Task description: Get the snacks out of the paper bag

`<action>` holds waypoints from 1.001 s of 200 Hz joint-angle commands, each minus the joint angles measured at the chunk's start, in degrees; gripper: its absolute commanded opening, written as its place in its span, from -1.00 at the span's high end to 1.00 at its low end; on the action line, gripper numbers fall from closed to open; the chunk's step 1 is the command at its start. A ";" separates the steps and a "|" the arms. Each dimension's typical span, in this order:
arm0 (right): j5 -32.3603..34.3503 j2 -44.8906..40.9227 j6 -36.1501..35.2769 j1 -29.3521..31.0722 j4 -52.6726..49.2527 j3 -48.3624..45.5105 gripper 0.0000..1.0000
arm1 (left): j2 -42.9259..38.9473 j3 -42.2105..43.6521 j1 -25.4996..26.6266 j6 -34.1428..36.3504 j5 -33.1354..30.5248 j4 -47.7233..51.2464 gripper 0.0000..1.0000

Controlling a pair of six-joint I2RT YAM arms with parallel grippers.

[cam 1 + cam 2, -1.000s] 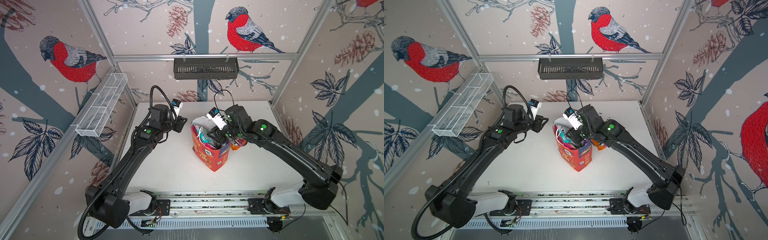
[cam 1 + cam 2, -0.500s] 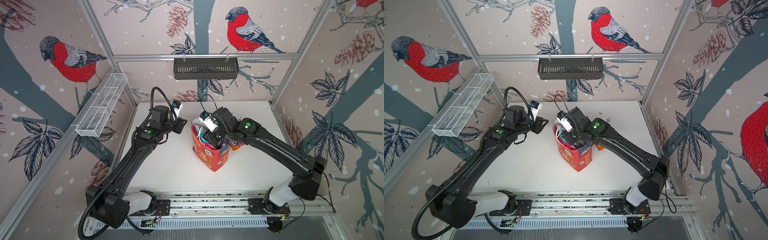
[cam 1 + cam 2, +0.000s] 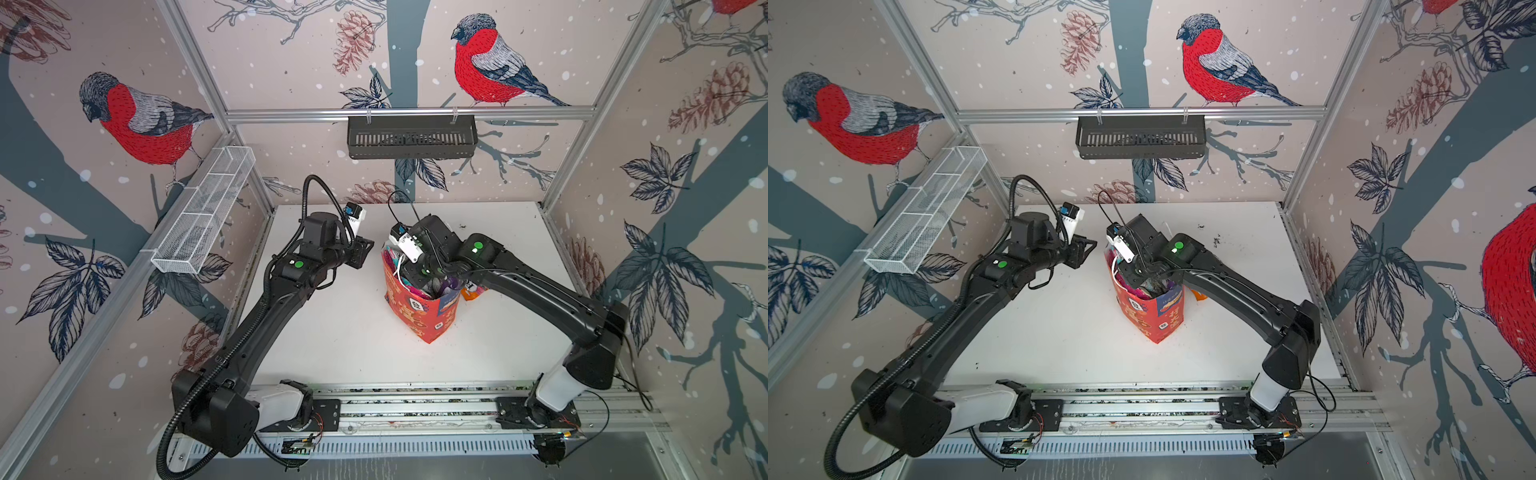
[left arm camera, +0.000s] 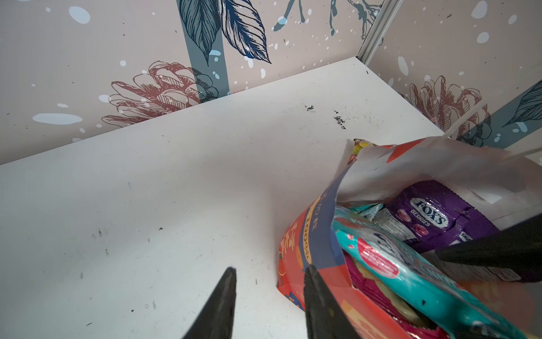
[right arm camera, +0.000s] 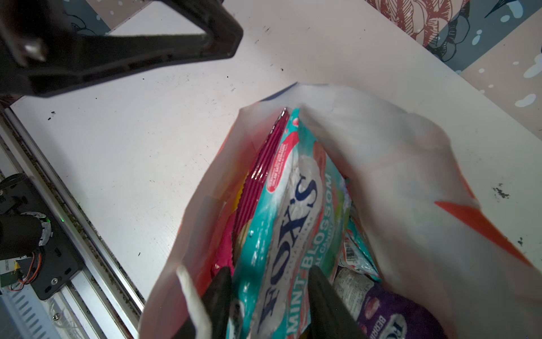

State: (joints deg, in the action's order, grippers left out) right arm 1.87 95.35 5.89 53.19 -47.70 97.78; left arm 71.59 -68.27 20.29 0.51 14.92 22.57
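Two black arms meet over the middle of the white desk (image 3: 332, 328), where the red paper bag (image 3: 419, 316) (image 3: 1154, 320) stands upright with its mouth open.

The right fingers (image 5: 322, 296) reach down inside the bag's mouth. They are partly apart, one on each side of a teal "FOX'S Mint Blossom" candy pack (image 5: 293, 211) (image 4: 381, 264) that stands on edge in the bag. Both lie close against the pack, but I cannot tell whether they are pressing it. The bag's white cord handle (image 5: 190, 293) hangs just beside one of them.

The left fingers (image 3: 365, 250) (image 3: 1087, 249) hover above the desk just beside the bag's left rim. They stand a moderate way apart and hold nothing. In the left wrist view one of them overlaps the bag's red and blue edge; whether it touches the paper is unclear.

More snacks sit packed in the bag:
- a pink chip bag (image 5: 264, 164) pressed flat against the teal pack,
- a purple "FOX'S Berries" pack (image 4: 434, 217) (image 5: 390, 317) on the teal pack's other side,
- a second teal pack (image 5: 355, 252) tucked lower between them.

An orange pack (image 3: 471, 294) (image 3: 1198, 296) lies on the desk just beside the bag, partly under the right arm.
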 commanded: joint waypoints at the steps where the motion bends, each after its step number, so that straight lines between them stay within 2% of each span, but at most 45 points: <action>1: 1.81 1.25 0.17 0.24 -0.88 1.21 0.12 | -0.29 0.01 0.10 1.16 -0.04 -0.84 0.21; 19: 2.25 2.61 0.17 0.42 -2.22 2.42 0.19 | -0.31 0.07 0.10 1.31 -0.23 -0.85 0.20; 36: 2.72 3.97 0.34 0.68 -4.13 3.98 0.35 | -0.06 -0.10 0.07 1.29 -0.24 -0.90 0.20; 56: 3.44 4.75 0.36 0.78 -4.86 4.57 0.42 | 0.22 -0.28 0.10 1.32 -0.07 -0.88 0.20; 91: 3.84 4.40 0.47 0.97 -4.43 4.62 0.69 | 0.54 -0.54 0.10 1.33 -0.06 -0.86 0.20; 200: 3.34 -4.44 0.86 -0.35 6.54 0.67 0.79 | 1.71 -1.58 0.10 1.68 0.02 -0.76 0.20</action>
State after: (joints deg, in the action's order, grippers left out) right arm 5.04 93.60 6.04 53.41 -48.16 99.61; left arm 73.12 -69.12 20.29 1.50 14.76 22.57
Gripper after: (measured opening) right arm 0.103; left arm 0.403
